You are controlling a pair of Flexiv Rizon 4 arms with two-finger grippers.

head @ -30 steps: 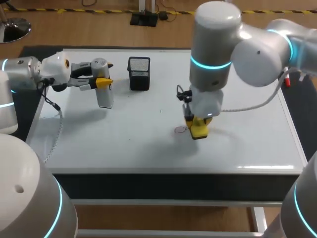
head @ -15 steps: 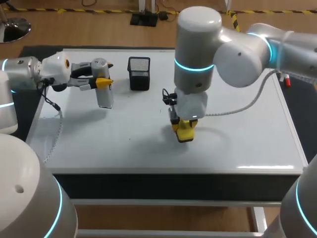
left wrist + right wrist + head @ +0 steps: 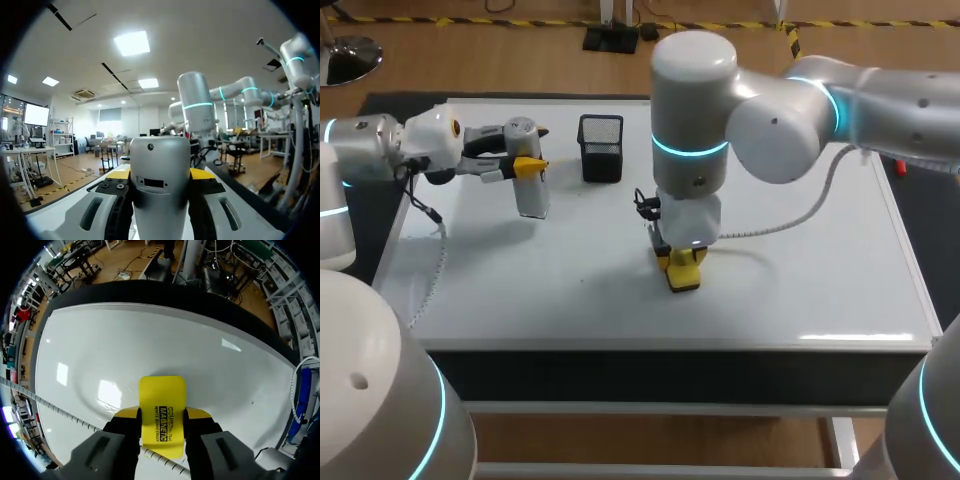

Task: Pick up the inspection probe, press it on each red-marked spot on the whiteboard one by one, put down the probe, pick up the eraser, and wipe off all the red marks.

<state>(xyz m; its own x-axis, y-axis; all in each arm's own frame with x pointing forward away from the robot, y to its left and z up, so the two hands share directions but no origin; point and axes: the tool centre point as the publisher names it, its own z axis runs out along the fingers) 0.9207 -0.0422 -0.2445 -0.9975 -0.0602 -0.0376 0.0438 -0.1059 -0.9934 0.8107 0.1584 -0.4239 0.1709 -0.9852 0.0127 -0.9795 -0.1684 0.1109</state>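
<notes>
Our right gripper clamps the yellow, black-lettered eraser on the whiteboard; our left gripper clasps the silver probe.

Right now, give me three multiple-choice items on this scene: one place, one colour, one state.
1. Where is the black mesh holder?
A) at the whiteboard's far side, near the probe
B) under the right arm
C) at the near edge
2. The eraser is:
A) red
B) yellow
C) blue
3. The left pincer is:
A) open
B) shut on the probe
C) shut on the eraser
Key:
1A, it stands by the far edge.
2B, it is the yellow block in the right pincer.
3B, it clamps the probe from both sides.
</notes>
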